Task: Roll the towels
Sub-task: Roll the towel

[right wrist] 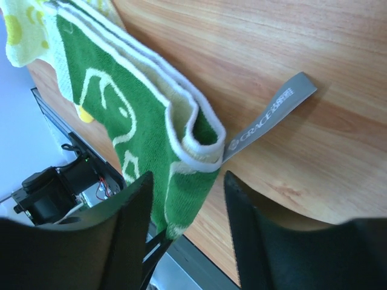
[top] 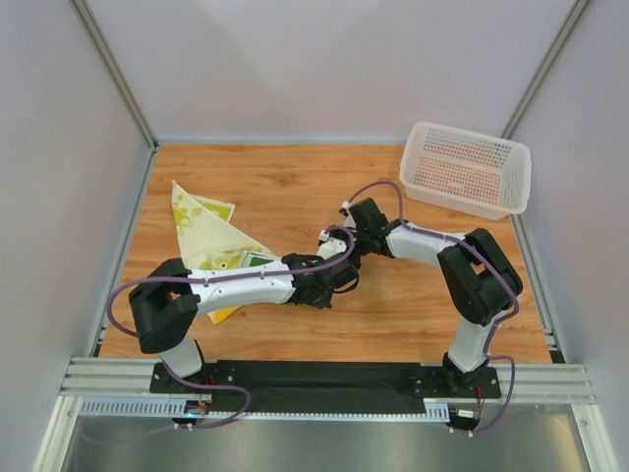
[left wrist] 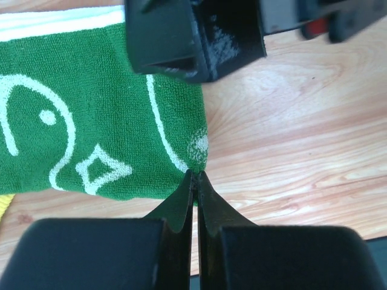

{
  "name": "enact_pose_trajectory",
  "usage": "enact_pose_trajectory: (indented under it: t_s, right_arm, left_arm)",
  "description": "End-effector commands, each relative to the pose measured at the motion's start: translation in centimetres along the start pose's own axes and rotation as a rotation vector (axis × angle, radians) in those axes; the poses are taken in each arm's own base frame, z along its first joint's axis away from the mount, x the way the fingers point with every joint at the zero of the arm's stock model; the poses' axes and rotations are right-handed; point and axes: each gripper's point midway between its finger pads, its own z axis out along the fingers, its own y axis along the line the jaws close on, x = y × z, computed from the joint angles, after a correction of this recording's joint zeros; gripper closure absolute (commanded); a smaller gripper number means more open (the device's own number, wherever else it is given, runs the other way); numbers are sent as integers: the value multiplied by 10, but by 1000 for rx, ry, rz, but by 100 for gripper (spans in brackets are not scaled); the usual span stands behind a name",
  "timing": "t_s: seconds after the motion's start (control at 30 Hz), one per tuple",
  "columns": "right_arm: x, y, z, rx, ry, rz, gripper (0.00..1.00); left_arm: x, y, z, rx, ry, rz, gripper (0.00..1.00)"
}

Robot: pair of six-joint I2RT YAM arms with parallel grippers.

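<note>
Gripping a corner of the dark green towel [left wrist: 91, 121] in the tightly clenched left pincer [left wrist: 195, 178], at the middle of the wooden tabletop [left wrist: 302, 151]. Holding the right pincer [right wrist: 187, 181] released, with fingers [right wrist: 130, 229] spread to either side of the same towel's doubled-over, white-trimmed edge, next to a grey label tab [right wrist: 272, 112]. Showing also the cream-yellow towel [top: 201, 231] spread flat at the tabletop's left, partly beneath the left arm [top: 246, 285], well apart from the white basket [top: 518, 182] at the far right corner.
</note>
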Motion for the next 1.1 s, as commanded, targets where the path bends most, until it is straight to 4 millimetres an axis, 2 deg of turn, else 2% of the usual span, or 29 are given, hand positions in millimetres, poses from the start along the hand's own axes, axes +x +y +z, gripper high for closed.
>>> enact_pose_trajectory:
  t_s: [0.0,0.17,0.3,0.37,0.47,0.67,0.77,0.93,1.0,1.03,1.07]
  right_arm:
    - [-10,7,7,-16,-15,-4,51]
    - [-11,-3,14,19,-10,-6,73]
    - [-14,-13,12,74,-28,-16,83]
    - [-16,-15,7,100,-42,-36,92]
    - [-18,-25,-4,169,-71,-47,100]
    - [-20,-59,-35,393,-141,-93,100]
    - [-22,-66,-44,447,-153,-115,98]
    - [-24,-63,-54,463,-170,-146,98]
    - [-23,-61,-55,452,-167,-148,99]
    - [-23,-59,-56,443,-168,-155,100]
    - [-21,-57,-55,432,-163,-160,100]
  left_arm:
    - [-13,-11,-14,68,-45,-49,99]
    - [-13,-15,-15,89,-41,-57,100]
    - [-11,-19,-15,108,-32,-63,100]
    - [-11,-19,-15,112,-32,-67,100]
    - [-10,-22,-16,130,-33,-74,100]
    - [-6,-39,-15,215,-10,-103,100]
    - [-7,-47,-15,247,-7,-121,100]
    - [-7,-62,-19,290,21,-158,100]
    - [-10,-68,-19,287,21,-144,94]
    - [-7,-69,-20,278,29,-117,80]
    - [-12,-71,-21,264,13,-108,73]
